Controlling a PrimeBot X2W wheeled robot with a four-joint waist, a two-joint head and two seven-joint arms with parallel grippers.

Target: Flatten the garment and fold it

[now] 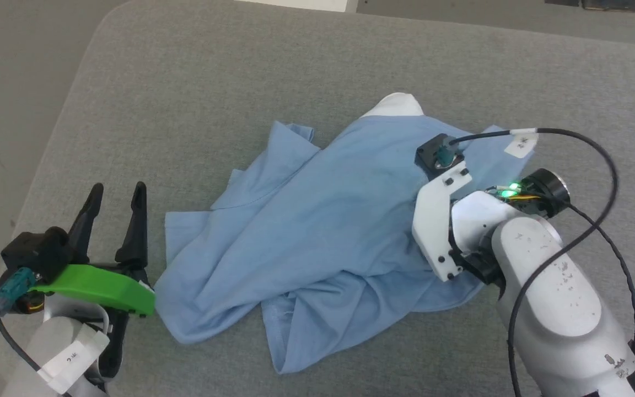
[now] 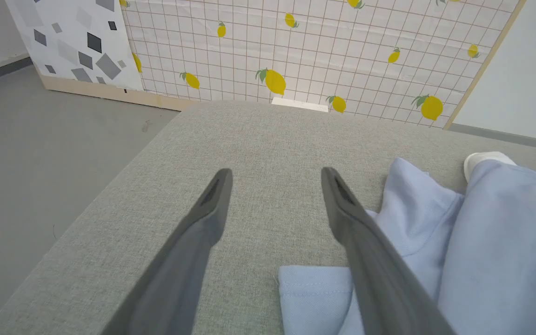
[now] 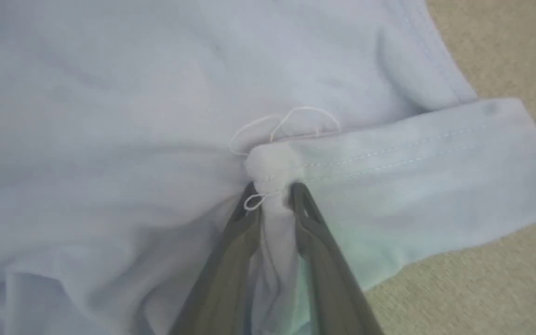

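The light blue short-sleeved cotton T-shirt (image 1: 306,220) lies crumpled in the middle of the grey fabric-covered tabletop (image 1: 213,71), with its white neck panel (image 1: 397,105) at the far side. The right hand (image 3: 272,193) is down on the right part of the T-shirt. Its two dark fingers stand narrow, with a bunched fold of cloth at a stitched hem pinched between the tips. The left hand (image 1: 116,190) is at the near left, just beside the left edge of the T-shirt, with its fingers spread wide and holding nothing. Both fingers are over bare table, clear of the cloth.
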